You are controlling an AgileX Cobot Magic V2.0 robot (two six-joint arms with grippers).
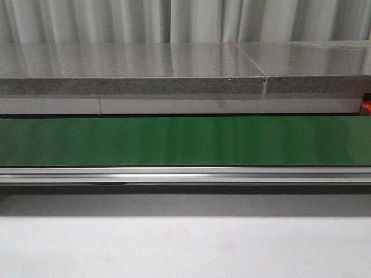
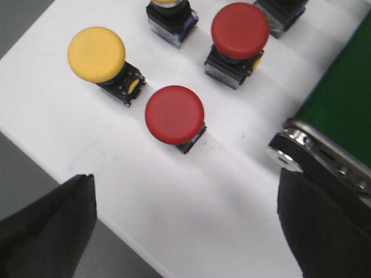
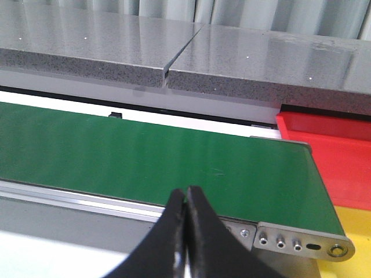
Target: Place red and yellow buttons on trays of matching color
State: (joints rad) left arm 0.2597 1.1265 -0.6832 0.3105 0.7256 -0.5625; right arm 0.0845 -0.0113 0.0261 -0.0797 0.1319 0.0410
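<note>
In the left wrist view my left gripper (image 2: 185, 223) is open and empty above a white board (image 2: 174, 191). On the board stand a red button (image 2: 174, 114) nearest the jaws, a second red button (image 2: 239, 30), a yellow button (image 2: 96, 53) and part of another yellow one (image 2: 168, 4) at the edge. My right gripper (image 3: 186, 200) is shut and empty in front of the green conveyor belt (image 3: 145, 156). The red tray (image 3: 330, 156) and a corner of the yellow tray (image 3: 353, 231) lie past the belt's end. The front view shows neither gripper nor any button.
The green belt (image 1: 185, 141) runs across the front view, with a metal rail (image 1: 185, 174) in front and a grey stone shelf (image 1: 133, 78) behind. The belt's metal end roller (image 2: 290, 153) is close to my left gripper's finger (image 2: 319, 226).
</note>
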